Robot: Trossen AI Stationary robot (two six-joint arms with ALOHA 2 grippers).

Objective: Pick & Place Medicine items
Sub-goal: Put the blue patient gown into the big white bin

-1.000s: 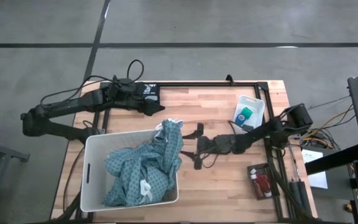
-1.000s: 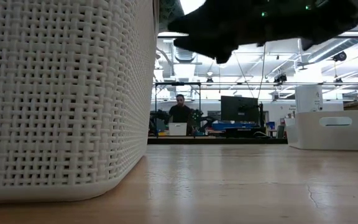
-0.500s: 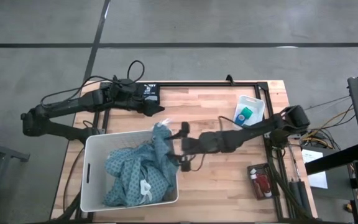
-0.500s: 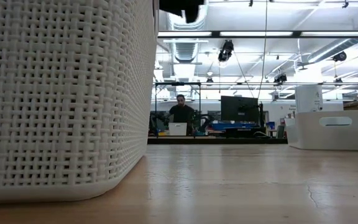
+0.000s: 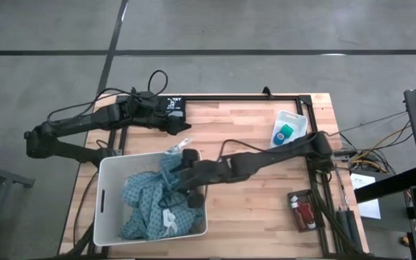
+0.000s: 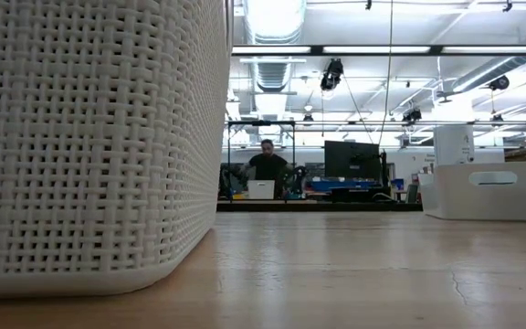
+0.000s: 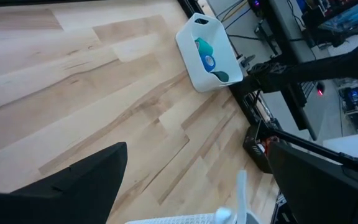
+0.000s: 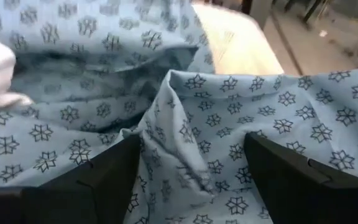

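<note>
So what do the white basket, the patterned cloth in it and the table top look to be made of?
The basket looks like moulded plastic: a regular woven lattice, matte white. The cloth seems thin woven fabric, soft folds, printed with star-like motifs. The table top looks like wood strips joined side by side, grain showing, with a smooth, lightly sheened finish.

The right gripper (image 5: pixel 181 175) reaches over the right side of the basket (image 5: pixel 107 209), above the cloths (image 5: pixel 150 198) piled in it. Well off to its right, at the table's (image 5: pixel 244 209) far right corner, a small bin (image 5: pixel 298 124) holds the roll (image 5: pixel 285 133). Bottles (image 5: pixel 303 214) lie in a tray near the table's right edge. The left gripper (image 5: pixel 181 125) waits behind the basket
</note>
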